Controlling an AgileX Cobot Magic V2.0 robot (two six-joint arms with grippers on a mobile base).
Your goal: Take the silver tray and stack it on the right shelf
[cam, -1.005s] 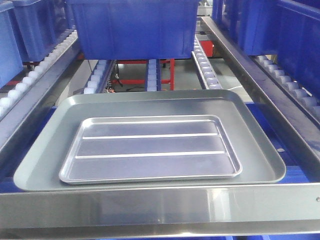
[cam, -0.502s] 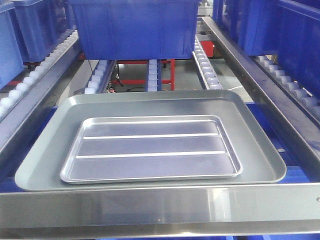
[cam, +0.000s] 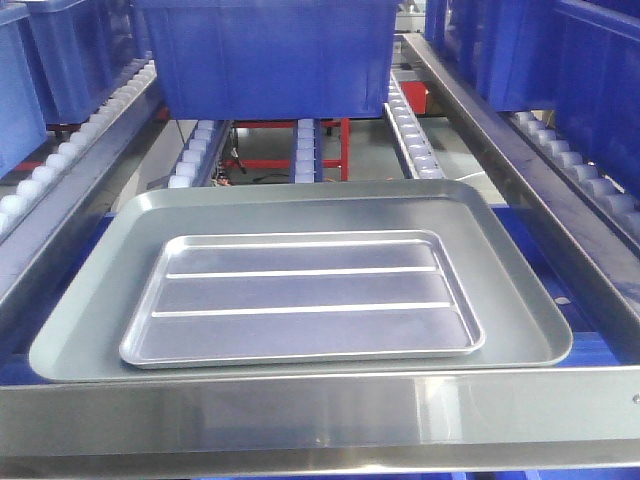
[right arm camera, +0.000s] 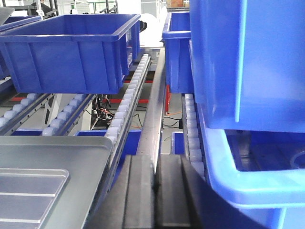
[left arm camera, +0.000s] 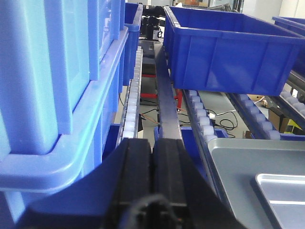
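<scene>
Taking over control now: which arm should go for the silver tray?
Near even; slightly the right. Both grippers, left and right, are shut beside the grey tray holding the silver tray, and the destination shelf is right.

Warehouse: roller racks [cam: 405, 120], blue bins [cam: 270, 55]

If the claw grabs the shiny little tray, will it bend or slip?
The silver tray looks like thin metal with a raised rim and two ridges, so it probably stays stiff and feels light. Its polished surface may be slippery, and it could slide on the smooth grey tray beneath.
</scene>
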